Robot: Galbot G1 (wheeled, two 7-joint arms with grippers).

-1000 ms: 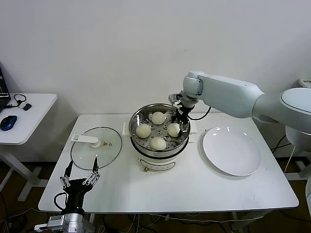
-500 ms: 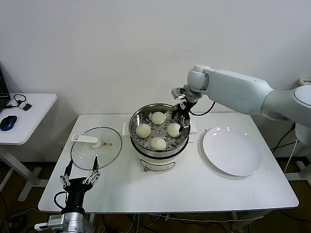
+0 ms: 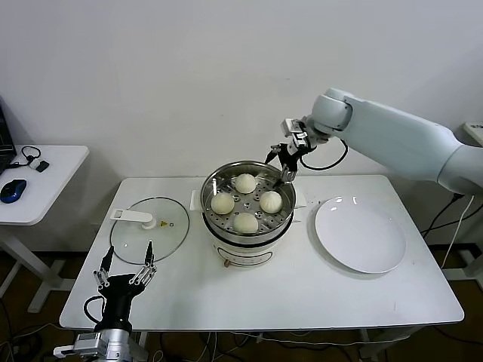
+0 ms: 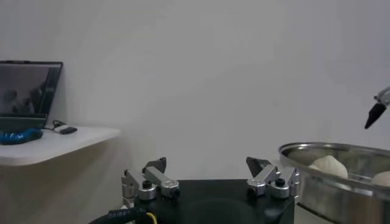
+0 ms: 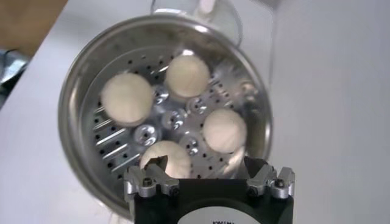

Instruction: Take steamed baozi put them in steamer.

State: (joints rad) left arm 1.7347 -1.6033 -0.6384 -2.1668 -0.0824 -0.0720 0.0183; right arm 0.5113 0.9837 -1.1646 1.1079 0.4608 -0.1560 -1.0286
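head view shows you the right gripper point(image 3: 283, 162) raised above the far right rim of the steamer point(image 3: 247, 240), fingers spread and holding nothing. below it, four steamed baozi point(image 3: 245, 183) sit on the perforated tray. the left gripper point(image 3: 124, 270), fingers apart, waits high above the near edge of the white table point(image 3: 302, 298), near the glass lid point(image 3: 149, 228). the white plate point(image 3: 360, 234) lies to the steamer's right.

A plain white wall point(image 3: 151, 75) rises behind the white table point(image 3: 302, 302), with a smaller white side desk point(image 3: 45, 181) left of it.
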